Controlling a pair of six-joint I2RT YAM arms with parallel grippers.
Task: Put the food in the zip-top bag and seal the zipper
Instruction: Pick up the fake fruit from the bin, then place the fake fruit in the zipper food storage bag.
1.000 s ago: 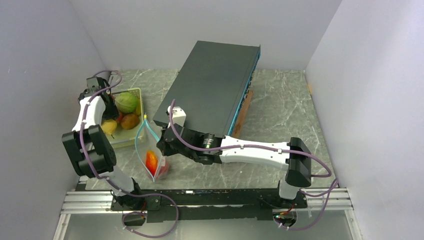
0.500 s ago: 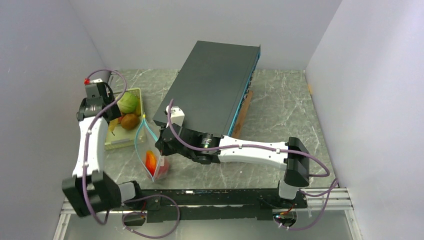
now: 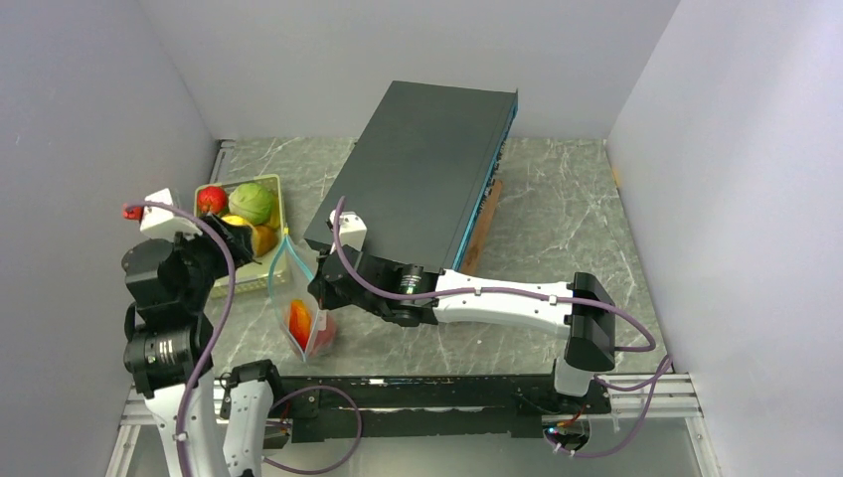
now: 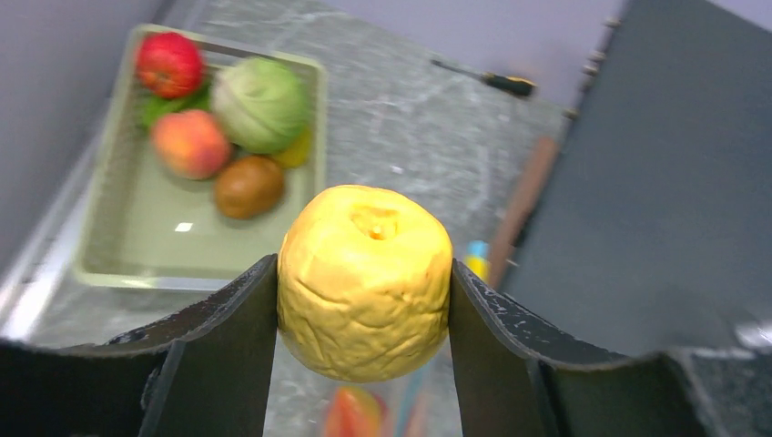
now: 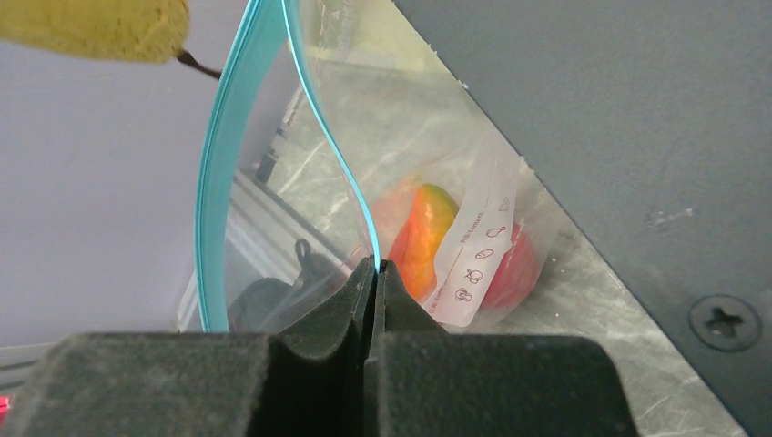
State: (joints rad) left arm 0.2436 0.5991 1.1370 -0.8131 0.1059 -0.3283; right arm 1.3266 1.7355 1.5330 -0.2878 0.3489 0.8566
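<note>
My left gripper (image 4: 364,296) is shut on a wrinkled yellow fruit (image 4: 364,264) and holds it in the air. In the top view it (image 3: 260,238) hangs just left of the top of the bag's mouth. The clear zip-top bag (image 3: 298,303) stands open, its teal zipper (image 5: 218,164) spread in a loop. My right gripper (image 5: 376,266) is shut on the near zipper edge and holds the mouth open. An orange-red piece (image 5: 421,237) and a red piece (image 5: 514,264) lie inside. A red apple (image 4: 168,64), a green cabbage (image 4: 261,103), a peach (image 4: 189,144) and a brown piece (image 4: 248,186) sit in the basket (image 4: 137,246).
A big dark slab (image 3: 427,169) with a blue edge lies behind the bag, close to my right arm. A wooden strip (image 3: 485,229) lies along its right side. A screwdriver (image 4: 496,84) lies on the table to the right of the basket. A grey wall stands close on the left.
My left arm has risen out of the basket with the yellow fruit and swung right toward the bag's mouth. My right gripper has kept its hold on the bag edge.
</note>
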